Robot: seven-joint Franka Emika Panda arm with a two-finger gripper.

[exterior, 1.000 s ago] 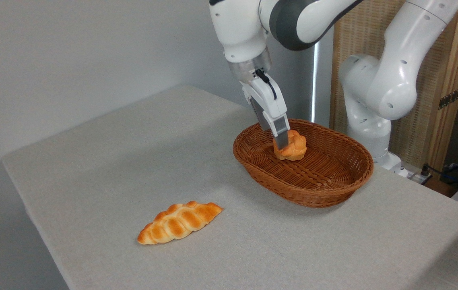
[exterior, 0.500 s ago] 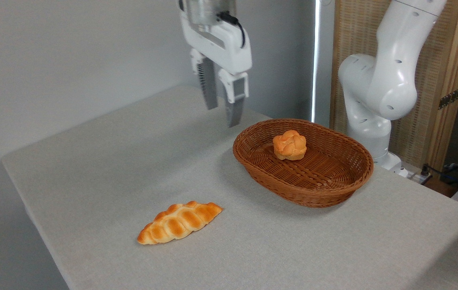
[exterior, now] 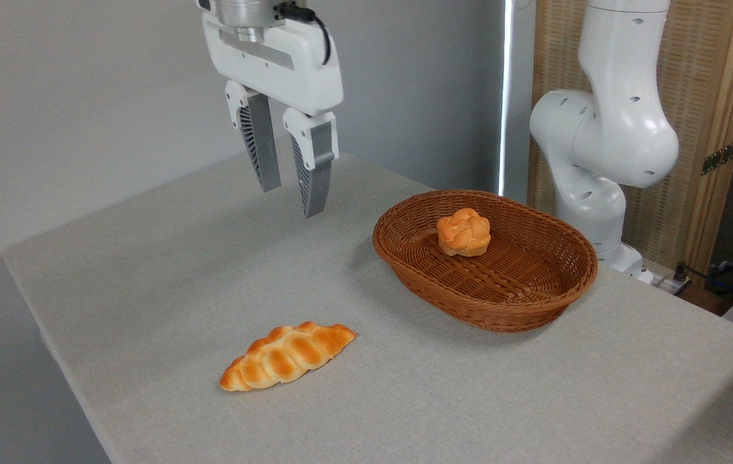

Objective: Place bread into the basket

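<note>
The bread (exterior: 464,235), a small golden-orange knotted bun, lies inside the basket (exterior: 521,309), a large oval brown wicker one at the right middle of the table. My gripper (exterior: 290,201) hangs open in the air well to the left of the basket, above the table's far side, with nothing between its fingers. It is clear of both the bun and the basket rim.
A longer braided loaf (exterior: 288,355) lies on the grey table (exterior: 147,290) near the front left. The arm's white base (exterior: 598,167) stands behind the basket at the right. Cables and dark items sit off the table's right edge.
The gripper let go of the bun in the basket, rose, and swung left away from the basket. The bun stays where it was set down.
</note>
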